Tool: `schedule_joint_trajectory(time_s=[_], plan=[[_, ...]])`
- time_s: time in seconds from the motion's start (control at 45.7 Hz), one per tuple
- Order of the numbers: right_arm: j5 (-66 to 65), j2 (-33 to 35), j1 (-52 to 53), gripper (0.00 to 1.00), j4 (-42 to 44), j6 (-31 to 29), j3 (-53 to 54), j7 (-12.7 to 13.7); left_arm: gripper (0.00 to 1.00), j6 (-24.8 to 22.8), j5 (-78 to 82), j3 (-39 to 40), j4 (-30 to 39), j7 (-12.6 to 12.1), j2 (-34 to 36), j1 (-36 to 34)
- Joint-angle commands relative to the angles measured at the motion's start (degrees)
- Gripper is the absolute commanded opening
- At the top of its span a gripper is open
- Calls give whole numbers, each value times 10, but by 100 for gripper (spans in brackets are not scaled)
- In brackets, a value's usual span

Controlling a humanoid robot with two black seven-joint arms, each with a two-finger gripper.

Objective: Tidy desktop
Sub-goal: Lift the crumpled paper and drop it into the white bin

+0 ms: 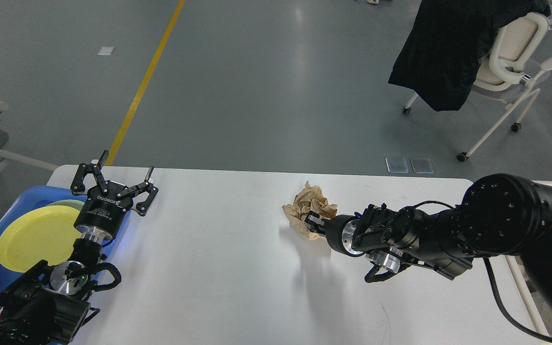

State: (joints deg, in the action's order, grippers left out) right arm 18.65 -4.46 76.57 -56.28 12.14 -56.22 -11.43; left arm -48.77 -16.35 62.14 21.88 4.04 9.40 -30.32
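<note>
A white, matte desktop [218, 268] with rounded corners filled the lower half of the frame. A white chair [511, 72] draped with a black cloth [448, 48] stood on the grey floor at upper right. At lower left, a blue tray [12, 211] holding a yellow plate [31, 237] sat at the desktop's edge. The left gripper [125, 175] hung above that corner, fingers spread wide. At centre, the right gripper [315, 224] held crumpled brown paper [307, 201] above the desktop; its finger spacing could not be made out.
</note>
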Motion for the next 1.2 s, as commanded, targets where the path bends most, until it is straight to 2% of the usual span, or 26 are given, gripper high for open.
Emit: schedule_joint_trajectory(time_s=[0.0,0.109,0.394,0.503,0.678,0.765,0.853,1.028,1.181], plan=[[-7,45,41,0,-32,-1,-6,0,100,0,0,0,0,0,0,0],[-32,106,104,0,-96,-5,-20,-1,100,0,0,0,0,0,0,0],[-273,242,381,0,-340,-18,-131,-2,100,0,0,0,0,0,0,0],[-332,291,442,0,-368,-44,-142,-2,100,0,0,0,0,0,1,0],[-345,347,441,0,-346,-57,-159,-1,100,0,0,0,0,0,1,0],[-345,363,389,0,-293,-57,-187,-1,100,0,0,0,0,0,1,0],[-343,385,299,0,-188,-55,-190,-1,100,0,0,0,0,0,1,0],[-323,419,62,0,118,-50,-177,-3,100,0,0,0,0,0,1,0],[-219,410,-184,0,384,-57,-84,-4,100,0,0,0,0,0,1,0]])
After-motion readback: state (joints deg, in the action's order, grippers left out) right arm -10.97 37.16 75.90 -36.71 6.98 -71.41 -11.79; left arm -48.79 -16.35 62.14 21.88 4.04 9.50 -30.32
